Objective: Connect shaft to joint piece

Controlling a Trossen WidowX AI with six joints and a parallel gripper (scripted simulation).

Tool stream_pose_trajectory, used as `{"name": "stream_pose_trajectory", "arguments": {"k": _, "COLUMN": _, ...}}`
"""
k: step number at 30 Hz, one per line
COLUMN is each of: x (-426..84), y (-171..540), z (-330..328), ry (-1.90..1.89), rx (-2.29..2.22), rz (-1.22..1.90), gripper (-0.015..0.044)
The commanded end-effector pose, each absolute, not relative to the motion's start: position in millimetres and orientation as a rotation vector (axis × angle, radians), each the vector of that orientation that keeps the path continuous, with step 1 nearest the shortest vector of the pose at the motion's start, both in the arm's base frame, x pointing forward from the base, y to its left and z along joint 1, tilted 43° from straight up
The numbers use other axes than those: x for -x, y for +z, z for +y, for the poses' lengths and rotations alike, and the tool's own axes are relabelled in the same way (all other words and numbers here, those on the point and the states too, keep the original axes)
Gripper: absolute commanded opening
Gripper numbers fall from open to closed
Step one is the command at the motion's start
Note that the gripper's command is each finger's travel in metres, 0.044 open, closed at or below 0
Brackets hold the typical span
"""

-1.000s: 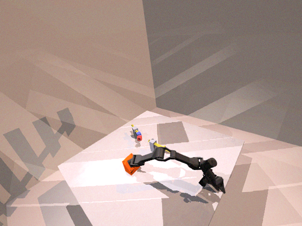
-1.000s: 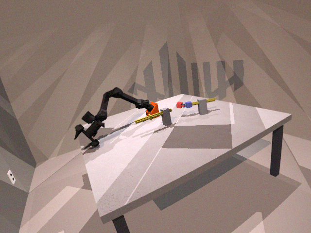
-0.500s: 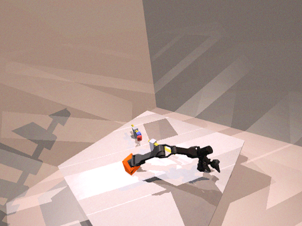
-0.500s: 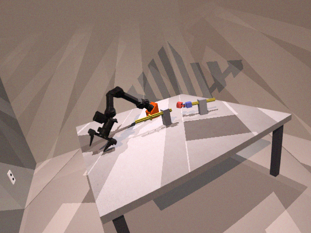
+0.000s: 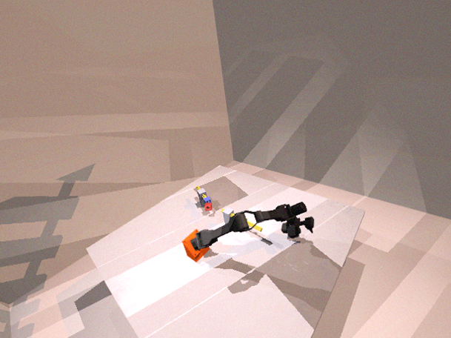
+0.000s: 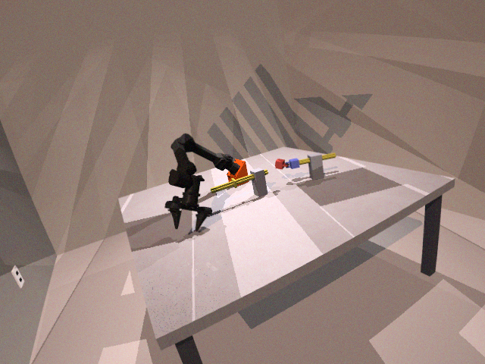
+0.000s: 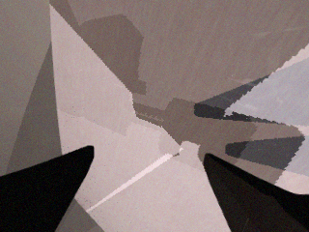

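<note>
You have a pale grey slab-topped counter [image 5: 207, 313] [image 6: 282, 243] on dark, square-section legs, and a small white rectangular wall plate [image 6: 17, 276] with two dark marks, low on the grey wall [image 6: 19, 219].
</note>
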State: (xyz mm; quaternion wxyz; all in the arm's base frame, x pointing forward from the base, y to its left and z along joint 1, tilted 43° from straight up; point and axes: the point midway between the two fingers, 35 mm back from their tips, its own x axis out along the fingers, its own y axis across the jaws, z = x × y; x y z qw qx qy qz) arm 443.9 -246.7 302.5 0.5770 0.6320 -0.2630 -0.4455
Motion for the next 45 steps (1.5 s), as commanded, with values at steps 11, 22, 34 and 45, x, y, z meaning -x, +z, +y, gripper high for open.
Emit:
{"name": "stream_pose_trajectory", "arguments": {"k": 11, "x": -478, "y": 224, "z": -123, "ry": -1.035, "rx": -1.306, "rz": -0.076, "gripper": 0.044}}
{"name": "stream_pose_trajectory", "arguments": {"k": 22, "x": -471, "y": 171, "z": -28, "ry": -0.98, "rx": -1.111, "rz": 0.288, "gripper": 0.044}}
{"name": "stream_pose_trajectory", "arguments": {"k": 34, "x": -433, "y": 121, "z": 64, "ry": -0.889, "rx": -0.841, "rz": 0.635, "gripper": 0.044}}
{"name": "stream_pose_trajectory", "arguments": {"k": 45, "x": -385, "y": 93, "z": 122, "ry": -0.783, "rx": -0.556, "rz": 0.872, "gripper": 0.044}}
